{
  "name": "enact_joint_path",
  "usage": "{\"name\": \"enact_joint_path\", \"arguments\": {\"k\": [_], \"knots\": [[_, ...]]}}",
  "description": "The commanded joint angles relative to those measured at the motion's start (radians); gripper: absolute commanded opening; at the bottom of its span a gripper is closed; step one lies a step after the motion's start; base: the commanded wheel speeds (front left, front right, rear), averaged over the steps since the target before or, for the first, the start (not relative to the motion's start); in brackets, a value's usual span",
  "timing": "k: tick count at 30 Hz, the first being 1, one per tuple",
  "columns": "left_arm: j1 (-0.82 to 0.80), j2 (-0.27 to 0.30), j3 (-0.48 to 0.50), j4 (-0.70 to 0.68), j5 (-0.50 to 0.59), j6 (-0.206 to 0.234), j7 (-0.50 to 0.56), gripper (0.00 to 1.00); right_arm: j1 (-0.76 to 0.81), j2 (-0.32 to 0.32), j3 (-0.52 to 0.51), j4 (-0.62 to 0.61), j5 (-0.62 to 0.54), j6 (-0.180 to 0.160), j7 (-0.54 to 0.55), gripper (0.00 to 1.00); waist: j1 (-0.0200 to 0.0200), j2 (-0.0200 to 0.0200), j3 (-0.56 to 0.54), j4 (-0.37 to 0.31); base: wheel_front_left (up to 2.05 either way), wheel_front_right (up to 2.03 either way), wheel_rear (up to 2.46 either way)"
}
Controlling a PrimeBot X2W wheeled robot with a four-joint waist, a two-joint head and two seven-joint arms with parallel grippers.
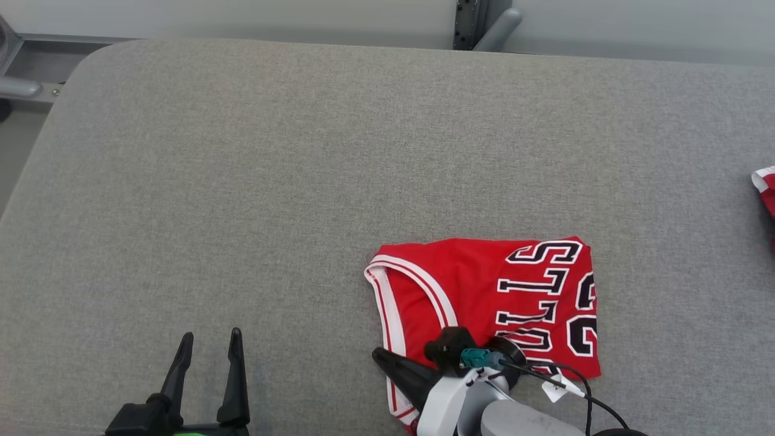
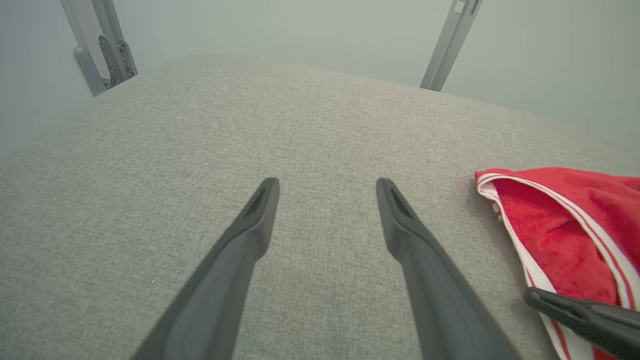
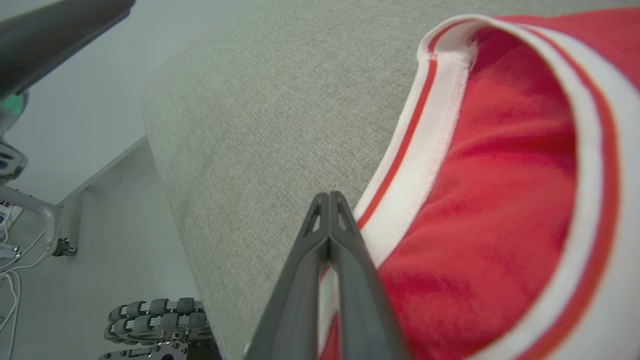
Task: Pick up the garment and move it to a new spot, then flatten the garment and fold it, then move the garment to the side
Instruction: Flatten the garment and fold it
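Observation:
The garment [image 1: 484,290] is a red jersey with white trim and black lettering, lying folded into a compact rectangle on the grey padded table [image 1: 242,181], near its front edge and right of centre. My right gripper [image 1: 378,353] is shut, its fingers pressed together and pointing left over the jersey's white-trimmed left edge [image 3: 415,165]; no cloth shows between the fingertips [image 3: 330,196]. Well left of the jersey, my left gripper [image 1: 209,342] stands open over bare table. The left wrist view shows its spread fingers [image 2: 260,210], the jersey [image 2: 565,225] to their right and the right gripper's tip [image 2: 531,296].
Another red and white cloth [image 1: 764,188] pokes in at the table's right edge. A metal frame post [image 1: 478,24] stands behind the table's far edge. The table's front-left edge drops to the floor, where a wheeled base [image 3: 155,320] shows.

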Motion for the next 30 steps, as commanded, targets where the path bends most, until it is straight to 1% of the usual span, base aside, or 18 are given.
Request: {"name": "enact_joint_path", "arguments": {"k": [1,5,8,10,13,14,15,16,17,19,22,24,26,27,29,30], "knots": [[0.011,0.002,0.006,-0.005,-0.008,0.003,-0.003,1.00,-0.010,0.000,0.005,0.002,0.006,0.001,-0.003,0.00,0.0000,0.0000,-0.010,-0.011,0.00,0.00,0.00],[0.024,0.002,0.019,-0.011,-0.015,0.000,-0.003,1.00,0.009,-0.024,-0.003,-0.025,-0.001,0.000,-0.007,0.00,0.0000,0.0000,-0.037,-0.043,0.00,0.00,0.00],[0.038,0.002,0.028,-0.021,-0.016,-0.003,-0.003,1.00,0.041,-0.065,-0.033,-0.081,-0.015,0.000,-0.009,0.00,0.0000,0.0000,-0.066,-0.076,0.00,0.00,0.00],[0.046,0.002,0.037,-0.031,-0.014,-0.003,-0.003,1.00,0.062,-0.103,-0.075,-0.134,-0.034,0.000,-0.011,0.00,0.0000,0.0000,-0.083,-0.101,0.00,0.00,0.00],[0.054,0.002,0.048,-0.046,-0.011,-0.002,-0.003,1.00,0.120,-0.162,-0.168,-0.223,-0.070,0.000,-0.012,0.00,0.0000,0.0000,-0.109,-0.133,0.00,0.00,0.00],[0.056,0.001,0.050,-0.047,-0.009,-0.002,-0.003,1.00,0.142,-0.180,-0.209,-0.255,-0.088,0.000,-0.013,0.16,0.0000,0.0000,-0.119,-0.143,0.00,0.00,0.00],[0.057,0.002,0.052,-0.048,-0.006,-0.003,-0.003,1.00,0.167,-0.198,-0.255,-0.289,-0.105,0.000,-0.012,0.38,0.0000,0.0000,-0.127,-0.151,0.00,0.00,0.00],[0.060,0.002,0.054,-0.049,-0.006,-0.003,-0.003,1.00,0.197,-0.209,-0.306,-0.321,-0.117,0.000,-0.012,0.86,0.0000,0.0000,-0.135,-0.160,0.00,0.00,0.00],[0.062,0.002,0.054,-0.047,-0.004,-0.004,-0.003,1.00,0.229,-0.218,-0.359,-0.352,-0.126,0.000,-0.012,1.00,0.0000,0.0000,-0.142,-0.167,0.00,0.00,0.00],[0.066,0.002,0.051,-0.043,-0.001,-0.006,-0.003,1.00,0.295,-0.239,-0.469,-0.402,-0.162,0.000,-0.012,1.00,0.0000,0.0000,-0.157,-0.178,0.00,0.00,0.00],[0.069,0.002,0.046,-0.030,0.006,-0.009,-0.003,1.00,0.388,-0.236,-0.640,-0.466,-0.221,0.000,-0.012,1.00,0.0000,0.0000,-0.178,-0.189,0.00,0.00,0.00],[0.066,0.002,0.046,-0.022,0.013,-0.012,-0.003,1.00,0.446,-0.216,-0.755,-0.504,-0.248,0.000,-0.012,1.00,0.0000,0.0000,-0.185,-0.193,0.00,0.00,0.00],[0.059,0.002,0.043,-0.011,0.019,-0.014,-0.003,1.00,0.497,-0.212,-0.853,-0.533,-0.301,0.000,-0.012,1.00,0.0000,0.0000,-0.191,-0.194,0.00,0.00,0.00],[0.055,0.002,0.044,-0.008,0.022,-0.015,-0.003,1.00,0.522,-0.193,-0.903,-0.544,-0.306,0.000,-0.012,1.00,0.0000,0.0000,-0.194,-0.195,0.00,0.00,0.00],[0.048,0.002,0.042,0.000,0.030,-0.018,-0.003,1.00,0.564,-0.183,-0.975,-0.556,-0.348,0.000,-0.012,1.00,0.0000,0.0000,-0.198,-0.196,0.00,0.00,0.00],[0.045,0.002,0.044,0.003,0.031,-0.020,-0.003,1.00,0.576,-0.168,-1.011,-0.562,-0.351,0.000,-0.012,1.00,0.0000,0.0000,-0.200,-0.197,0.00,0.00,0.00]]}}
